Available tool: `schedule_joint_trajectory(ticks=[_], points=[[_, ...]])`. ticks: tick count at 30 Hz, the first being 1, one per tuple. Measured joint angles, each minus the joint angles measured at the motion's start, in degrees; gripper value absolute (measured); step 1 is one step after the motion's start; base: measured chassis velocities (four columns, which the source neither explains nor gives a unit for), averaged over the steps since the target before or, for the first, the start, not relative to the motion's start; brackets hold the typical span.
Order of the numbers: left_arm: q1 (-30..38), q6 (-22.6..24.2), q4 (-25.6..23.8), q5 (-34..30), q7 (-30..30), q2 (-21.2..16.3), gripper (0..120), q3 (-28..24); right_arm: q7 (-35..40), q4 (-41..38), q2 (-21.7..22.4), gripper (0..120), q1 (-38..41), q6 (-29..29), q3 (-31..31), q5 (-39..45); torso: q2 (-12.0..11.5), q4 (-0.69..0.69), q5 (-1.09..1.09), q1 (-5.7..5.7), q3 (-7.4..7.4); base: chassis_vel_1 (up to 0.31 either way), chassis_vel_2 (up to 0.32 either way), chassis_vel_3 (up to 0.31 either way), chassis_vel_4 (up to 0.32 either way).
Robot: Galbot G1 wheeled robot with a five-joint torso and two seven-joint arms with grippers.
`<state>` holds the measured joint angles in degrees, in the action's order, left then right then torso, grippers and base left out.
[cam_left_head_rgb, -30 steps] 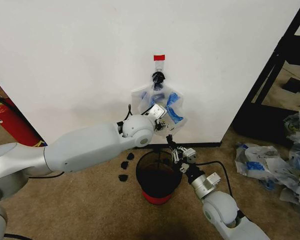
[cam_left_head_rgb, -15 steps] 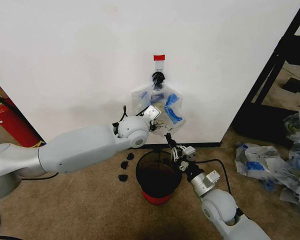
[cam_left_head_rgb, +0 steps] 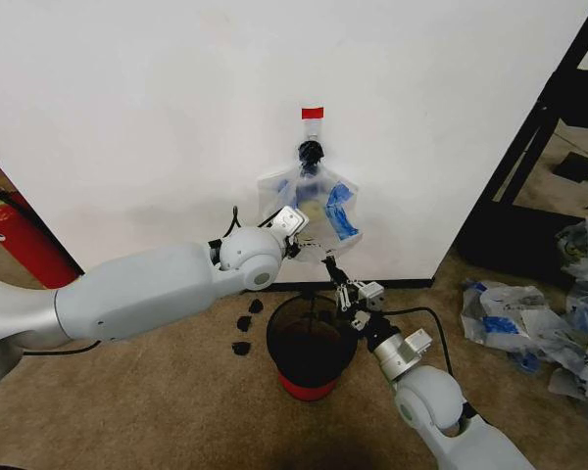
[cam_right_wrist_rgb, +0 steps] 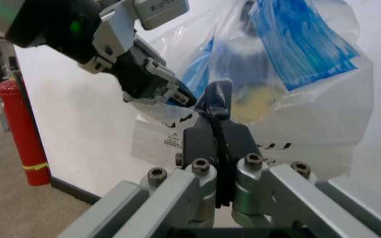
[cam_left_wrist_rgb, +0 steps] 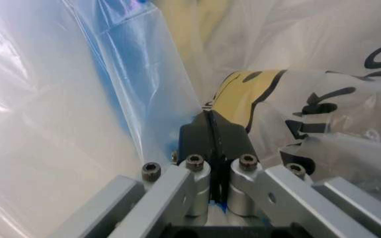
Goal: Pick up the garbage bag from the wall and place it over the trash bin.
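Head view, both grippers' jaws closed, left gripper (cam_left_head_rgb: 301,242), right gripper (cam_left_head_rgb: 330,264) pinching garbage bag (cam_left_head_rgb: 318,211)

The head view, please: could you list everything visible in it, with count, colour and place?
garbage bag: one, translucent whitish with blue patches, hanging on the wall from a black clip
trash bin: one, black mesh with red base, on the carpet below the bag
fire extinguisher: one, red, by the wall at far left
loose bags: several, white and blue, on the floor at right
left claw: shut on the bag's lower part
right claw: shut on the bag's lower edge
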<state>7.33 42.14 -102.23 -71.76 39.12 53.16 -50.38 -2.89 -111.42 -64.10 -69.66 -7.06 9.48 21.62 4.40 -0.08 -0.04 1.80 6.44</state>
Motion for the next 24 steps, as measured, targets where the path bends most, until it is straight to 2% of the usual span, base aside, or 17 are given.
schedule_joint_trajectory(ticks=[9,14,16,19,24], points=[[-1.8,-1.2,-1.5,-0.8,1.1,-0.9,0,3.4,0.2,-0.2,0.2,0,-0.6,0.0,0.7,0.1,0.0,0.01,-0.01,0.00,0.00,0.000,0.000,0.000,0.000],[-5.2,-9.6,-5.1,-1.1,-0.2,-1.3,0,9.6,0.5,-0.2,0.0,0,-0.7,-0.1,0.9,0.1,0.0,0.00,0.01,0.00,0.00,0.000,0.000,0.000,0.000],[-5.8,-10.7,-5.5,-1.0,-0.4,-1.3,0,10.5,0.5,-0.2,0.0,0,-0.8,-0.1,1.0,0.2,0.0,0.00,-0.01,0.00,0.00,0.000,0.000,0.000,0.000],[-10.4,-18.1,-8.8,0.3,-2.1,-2.1,0,15.5,0.9,-0.2,0.0,0,-0.9,-0.1,1.7,0.8,0.0,0.00,0.02,0.00,0.00,0.000,0.000,0.000,0.000],[-17.2,-26.1,-11.0,4.3,-3.2,-2.8,0,18.7,2.1,-1.1,0.2,0,-1.4,0.1,2.4,2.1,0.0,0.02,-0.01,0.01,0.00,0.000,0.000,0.000,0.000]])
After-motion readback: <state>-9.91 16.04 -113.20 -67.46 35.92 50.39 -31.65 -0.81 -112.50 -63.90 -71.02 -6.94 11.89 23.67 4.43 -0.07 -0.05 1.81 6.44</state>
